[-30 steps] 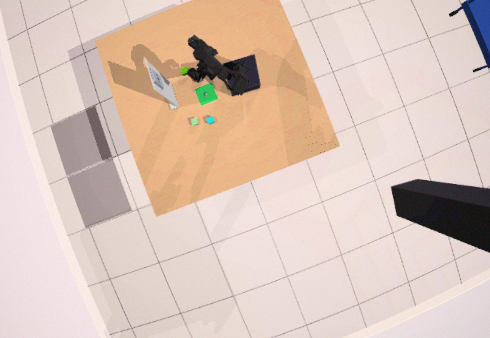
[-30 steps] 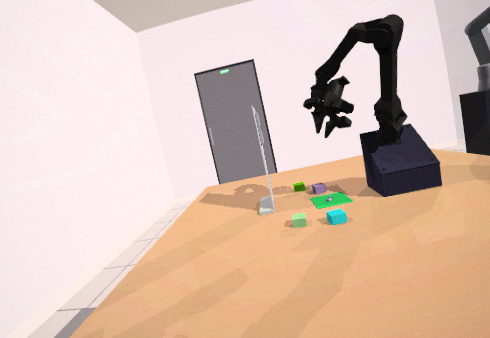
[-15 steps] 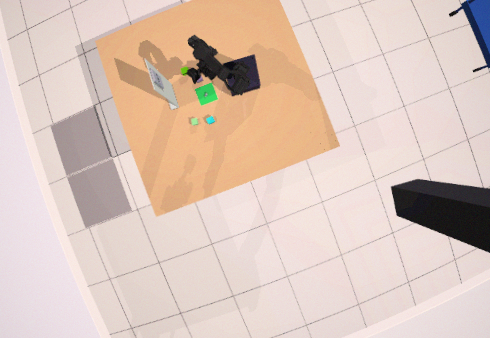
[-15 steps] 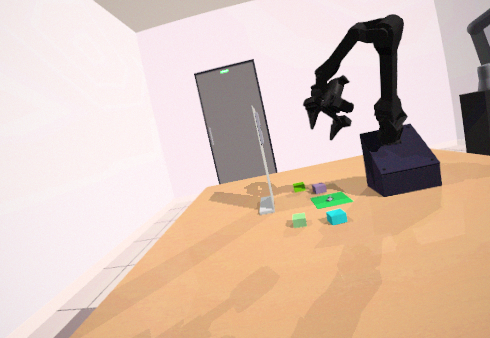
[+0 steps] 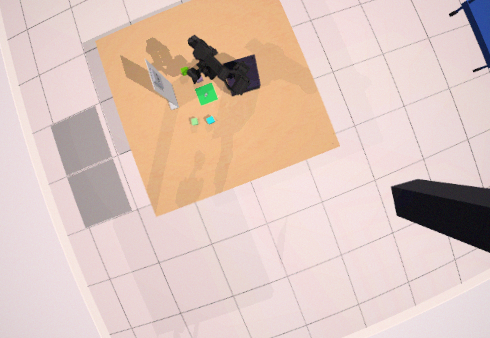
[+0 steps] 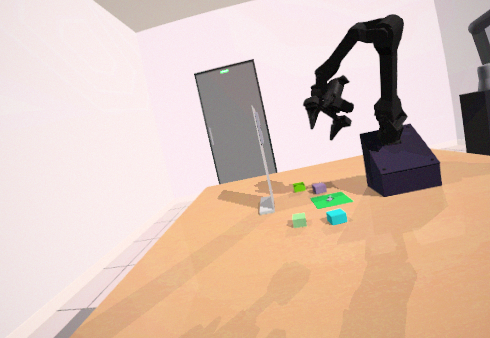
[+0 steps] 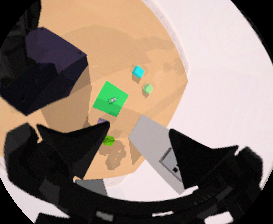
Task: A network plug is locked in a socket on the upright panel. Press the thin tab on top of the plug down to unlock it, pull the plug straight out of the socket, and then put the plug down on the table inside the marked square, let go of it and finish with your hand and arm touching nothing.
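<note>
The small grey plug lies inside the green marked square on the table. The upright grey panel stands beside the square, with its socket part facing the arm's side. My gripper is wide open and empty. It hangs high above the table, well clear of the plug, the square and the panel. Fine detail of the plug's tab is too small to tell.
A cyan block and a pale green block lie on one side of the square. A bright green block and a purple block lie on the other side.
</note>
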Robot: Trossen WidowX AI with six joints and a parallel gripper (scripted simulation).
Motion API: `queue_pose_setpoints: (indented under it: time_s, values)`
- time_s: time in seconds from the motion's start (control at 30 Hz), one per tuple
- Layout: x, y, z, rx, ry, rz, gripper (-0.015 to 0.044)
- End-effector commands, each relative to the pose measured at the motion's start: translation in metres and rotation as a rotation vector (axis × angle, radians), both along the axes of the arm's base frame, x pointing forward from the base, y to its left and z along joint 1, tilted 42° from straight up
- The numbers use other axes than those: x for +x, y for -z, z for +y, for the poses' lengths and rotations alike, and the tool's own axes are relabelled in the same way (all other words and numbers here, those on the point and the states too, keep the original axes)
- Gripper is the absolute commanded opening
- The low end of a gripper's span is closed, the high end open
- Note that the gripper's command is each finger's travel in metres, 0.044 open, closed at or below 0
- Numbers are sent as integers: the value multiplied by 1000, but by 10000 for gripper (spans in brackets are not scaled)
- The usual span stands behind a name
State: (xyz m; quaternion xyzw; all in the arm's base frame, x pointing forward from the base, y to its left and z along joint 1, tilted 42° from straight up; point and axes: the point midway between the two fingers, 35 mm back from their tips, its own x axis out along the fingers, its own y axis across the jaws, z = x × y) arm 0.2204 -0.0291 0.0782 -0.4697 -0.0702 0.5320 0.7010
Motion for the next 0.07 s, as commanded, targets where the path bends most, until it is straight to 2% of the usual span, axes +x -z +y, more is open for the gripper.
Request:
queue_pose_setpoints:
  time_s: [0.0,0.03]
  values:
    - [-1,0,0,-6,-5,0,440]
    - [-1,0,0,-6,-5,0,440]
